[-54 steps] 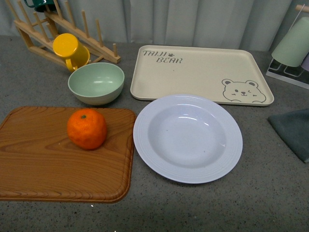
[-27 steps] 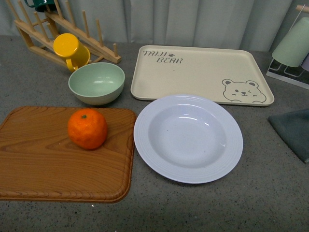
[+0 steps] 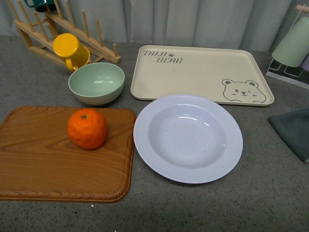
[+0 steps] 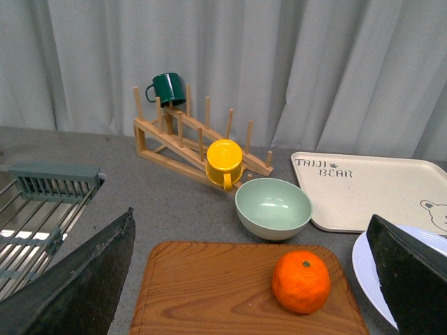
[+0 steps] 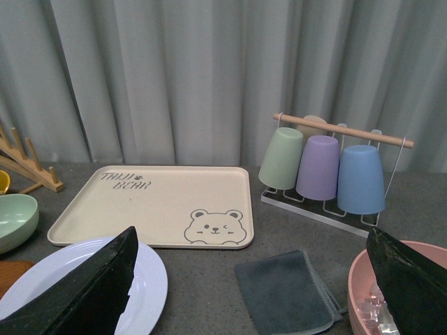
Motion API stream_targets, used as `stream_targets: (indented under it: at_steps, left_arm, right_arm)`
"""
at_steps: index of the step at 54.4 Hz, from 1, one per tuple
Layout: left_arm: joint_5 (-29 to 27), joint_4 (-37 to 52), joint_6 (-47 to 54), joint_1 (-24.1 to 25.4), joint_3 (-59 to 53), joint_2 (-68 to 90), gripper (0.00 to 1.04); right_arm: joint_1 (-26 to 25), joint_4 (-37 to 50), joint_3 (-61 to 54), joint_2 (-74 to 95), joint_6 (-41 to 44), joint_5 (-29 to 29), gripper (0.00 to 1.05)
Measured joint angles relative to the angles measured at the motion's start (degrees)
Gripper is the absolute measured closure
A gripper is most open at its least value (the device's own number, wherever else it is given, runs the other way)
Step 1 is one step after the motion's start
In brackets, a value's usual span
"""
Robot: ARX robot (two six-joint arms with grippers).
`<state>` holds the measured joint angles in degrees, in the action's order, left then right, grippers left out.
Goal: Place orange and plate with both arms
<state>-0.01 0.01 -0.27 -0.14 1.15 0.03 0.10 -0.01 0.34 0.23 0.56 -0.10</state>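
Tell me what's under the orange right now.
The orange rests on the wooden cutting board, toward its far edge. Nothing else shows beneath it, though the patch of board directly under the fruit is covered.

A grey speckled countertop is carrying everything. A wooden cutting board is sitting on it at the near left, and the white plate is lying just beside the board's right edge (whether the two are touching is hard to tell). Behind them a pale green bowl is resting near a cream bear tray, and a wooden peg rack is standing further left. At the right a dark grey cloth is lying near a cup stand and a pink basin.
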Motion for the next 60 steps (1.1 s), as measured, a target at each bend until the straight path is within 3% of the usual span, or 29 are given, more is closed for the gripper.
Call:
stream_targets:
  at_steps: [56,60]
  left_arm:
    - [0.0,0.0,0.0,0.0,0.0,0.0,0.06]
    - [-10.3,0.3,-2.6,-3.1,0.0,1.4,0.06]
  right_arm:
    - [0.0,0.0,0.0,0.0,0.0,0.0,0.09]
    - [0.0,0.0,0.0,0.0,0.0,0.0,0.09]
